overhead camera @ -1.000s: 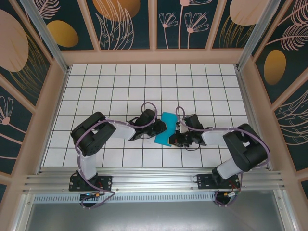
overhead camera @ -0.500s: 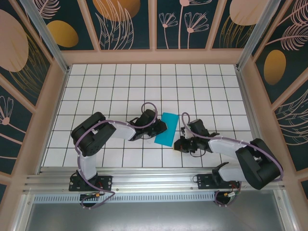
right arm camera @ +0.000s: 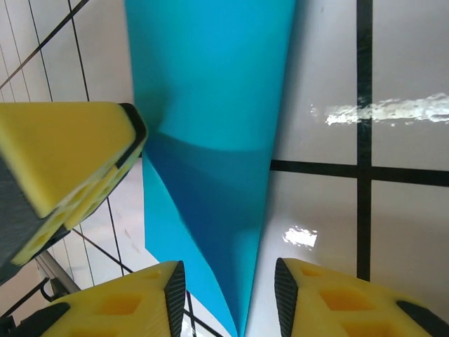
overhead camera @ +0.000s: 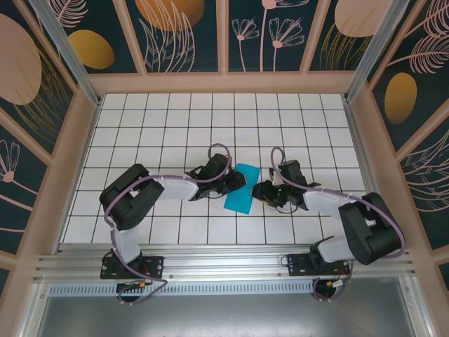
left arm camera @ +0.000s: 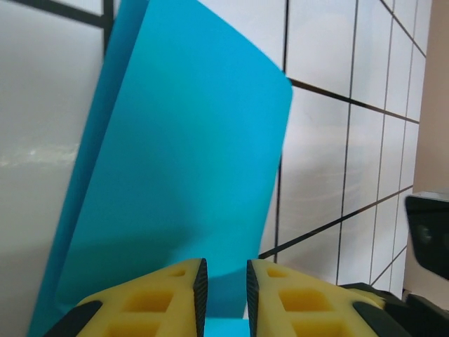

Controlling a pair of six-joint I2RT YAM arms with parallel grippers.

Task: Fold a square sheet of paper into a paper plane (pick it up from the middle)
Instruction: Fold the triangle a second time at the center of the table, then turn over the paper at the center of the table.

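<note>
On the tiled worktop (overhead camera: 140, 140) the square sheet of paper (overhead camera: 242, 188) lay loosely folded in half, right gripper (right arm camera: 228, 270) jaws open around its edge, left gripper (left arm camera: 223, 270) jaws near-closed, grip unclear, plane folds pending.

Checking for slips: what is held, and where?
The left gripper sits nearly shut astride an edge of the folded teal-blue paper sheet; grip cannot be told. The right gripper has open jaws, holding nothing.

Top camera high behind me, looks down on tiled table (overhead camera: 175, 119). My wrist cameras very close, face same folded teal paper (overhead camera: 240, 188) from opposite sides.
</note>
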